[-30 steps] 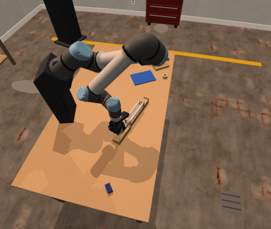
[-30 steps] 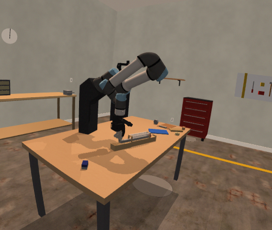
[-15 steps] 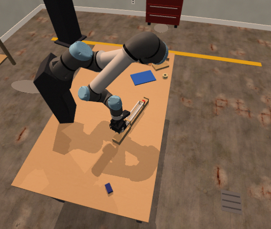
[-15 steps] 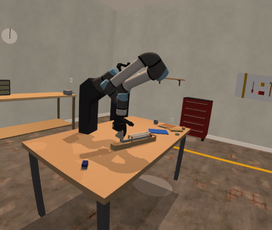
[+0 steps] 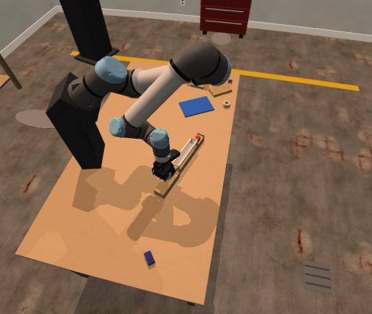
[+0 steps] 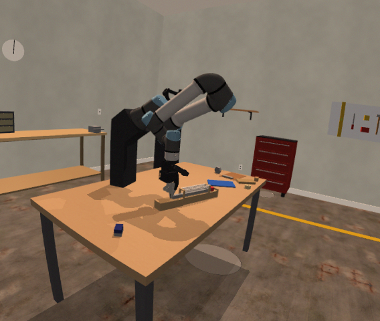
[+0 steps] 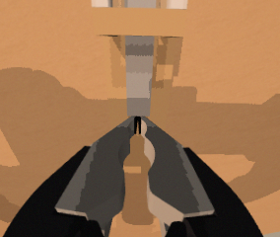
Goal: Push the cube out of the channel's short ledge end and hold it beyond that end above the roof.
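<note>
A long wooden channel (image 5: 186,162) (image 6: 183,202) (image 7: 219,22) with a clear roof lies on the table (image 5: 78,219) (image 6: 89,221). The red cube (image 5: 197,137) (image 6: 212,188) sits at the channel's far end. A thin grey rod (image 7: 139,74) (image 6: 175,196) lies along the channel's line, and its far part runs in under the roof. My gripper (image 5: 168,176) (image 6: 169,188) (image 7: 137,117) is shut, low over the table at the channel's near end. Its fingertips touch the rod's near end; nothing is between the fingers.
A blue pad (image 5: 196,105) (image 6: 221,182), a tape roll (image 5: 226,103) and a wooden block (image 5: 219,89) lie at the table's far end. A small blue block (image 5: 149,258) (image 6: 118,229) lies near the front edge. The black robot pedestal (image 5: 74,135) stands to the left.
</note>
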